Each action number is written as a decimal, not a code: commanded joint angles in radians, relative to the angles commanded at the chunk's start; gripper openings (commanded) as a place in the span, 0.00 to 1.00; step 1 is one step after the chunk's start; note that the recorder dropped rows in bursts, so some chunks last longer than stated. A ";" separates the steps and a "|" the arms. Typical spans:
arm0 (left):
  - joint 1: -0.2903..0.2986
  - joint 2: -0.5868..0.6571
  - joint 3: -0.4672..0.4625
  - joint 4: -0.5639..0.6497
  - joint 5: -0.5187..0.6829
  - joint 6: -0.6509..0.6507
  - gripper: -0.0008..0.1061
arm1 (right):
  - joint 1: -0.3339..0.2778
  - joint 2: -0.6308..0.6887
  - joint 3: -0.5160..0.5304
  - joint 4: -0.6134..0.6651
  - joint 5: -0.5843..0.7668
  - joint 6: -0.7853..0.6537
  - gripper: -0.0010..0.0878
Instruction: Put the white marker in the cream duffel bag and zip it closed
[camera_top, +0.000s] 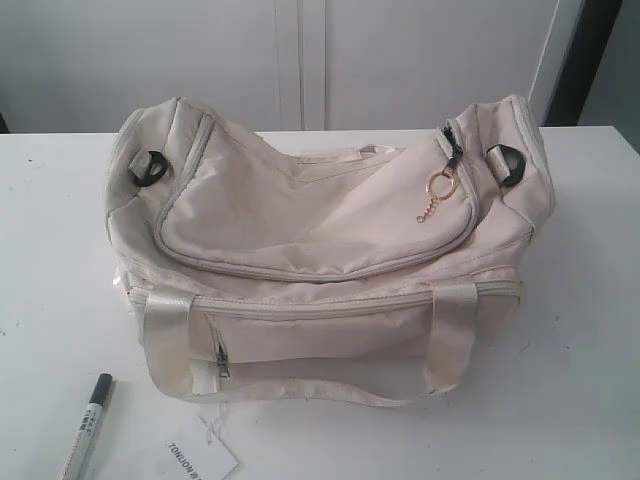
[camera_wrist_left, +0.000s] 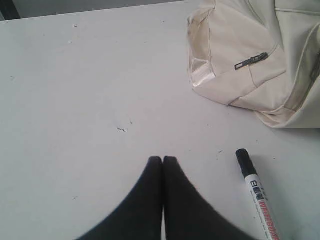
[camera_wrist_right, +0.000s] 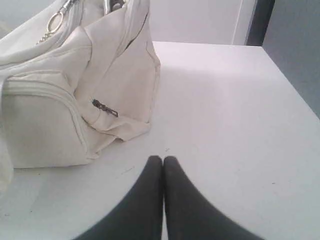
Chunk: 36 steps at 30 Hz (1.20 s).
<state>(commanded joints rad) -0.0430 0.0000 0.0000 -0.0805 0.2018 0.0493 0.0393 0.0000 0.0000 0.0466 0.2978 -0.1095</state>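
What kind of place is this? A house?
Probably a lab or workroom, not a home: a white table, plain white wall panels behind it, and a cream duffel bag and white marker laid out.

White table (camera_top: 580, 400), small dark specks noted. White panelled wall (camera_top: 150, 50) seen at 12 o'clock, vertical seams. Dark strip (camera_top: 588, 55) seen at 1 o'clock. Lit evenly.

Fingers (camera_wrist_right: 163, 161) pressed together, empty, above white table (camera_wrist_right: 235, 125); cream duffel bag (camera_wrist_right: 60, 110) near.
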 joint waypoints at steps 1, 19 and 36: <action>0.000 0.000 0.000 0.000 0.000 0.000 0.01 | 0.000 0.000 0.000 0.000 -0.014 0.000 0.01; 0.000 0.000 0.000 0.000 0.000 0.000 0.01 | 0.000 0.000 0.000 0.000 -0.469 0.000 0.01; 0.000 0.000 0.000 0.000 0.000 0.000 0.01 | 0.000 0.000 -0.064 0.000 -0.340 -0.002 0.01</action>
<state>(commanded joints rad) -0.0430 0.0000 0.0000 -0.0805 0.2018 0.0493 0.0393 0.0000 -0.0644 0.0466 -0.0423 -0.1115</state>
